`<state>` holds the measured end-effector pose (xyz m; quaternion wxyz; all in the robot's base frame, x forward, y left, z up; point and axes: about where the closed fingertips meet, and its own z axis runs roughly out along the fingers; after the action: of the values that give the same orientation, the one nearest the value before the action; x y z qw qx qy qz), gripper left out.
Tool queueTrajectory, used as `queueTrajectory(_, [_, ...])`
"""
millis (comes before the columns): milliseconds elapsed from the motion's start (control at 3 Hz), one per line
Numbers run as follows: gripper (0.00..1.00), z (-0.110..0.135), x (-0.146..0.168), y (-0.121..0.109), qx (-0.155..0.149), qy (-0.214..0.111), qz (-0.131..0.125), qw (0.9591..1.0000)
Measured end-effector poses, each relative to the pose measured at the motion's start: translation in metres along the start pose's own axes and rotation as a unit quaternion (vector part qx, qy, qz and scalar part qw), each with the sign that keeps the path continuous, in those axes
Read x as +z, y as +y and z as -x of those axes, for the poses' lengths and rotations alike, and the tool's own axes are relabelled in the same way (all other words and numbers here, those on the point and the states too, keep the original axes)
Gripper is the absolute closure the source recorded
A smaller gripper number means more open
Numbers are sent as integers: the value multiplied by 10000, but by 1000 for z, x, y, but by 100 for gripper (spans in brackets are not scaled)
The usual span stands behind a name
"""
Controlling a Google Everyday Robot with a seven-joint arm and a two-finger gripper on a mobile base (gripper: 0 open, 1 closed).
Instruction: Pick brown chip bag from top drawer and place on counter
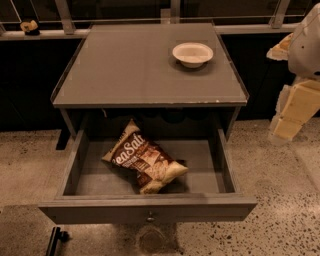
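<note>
- The arm (306, 47) comes in at the right edge. Its bulky pale upper part sits high, beside the right rear corner of the counter (125, 75), and cream segments hang from it, down and to the left.
- The gripper (289, 125) is at the arm's lower end, over the floor (280, 220) and off the counter's right side, apart from both the counter and the drawer (150, 207). It is spread wide open.
- The bag (142, 159) lies inside the drawer, left of centre on the drawer bottom. It is set on a diagonal, one cream end toward the back left and the other toward the front right, lettering up.
- The drawer is pulled out below the counter, with a small knob (150, 217) at the middle of its front panel.
- The counter is flat and grey, with a white bowl (192, 54) upright near its right rear corner.
- The floor is pale speckled stone.
- Behind the counter runs a ledge (50, 34) with slanted metal posts (65, 15). The wall below it is dark.
</note>
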<state>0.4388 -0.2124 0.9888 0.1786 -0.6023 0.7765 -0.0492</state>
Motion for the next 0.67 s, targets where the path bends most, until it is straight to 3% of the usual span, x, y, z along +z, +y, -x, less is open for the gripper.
queueTrajectory(333, [0,0,0,0,2,0,2,10000])
queueTrajectory(667, [0,-6,18,6,191,3,251,9995])
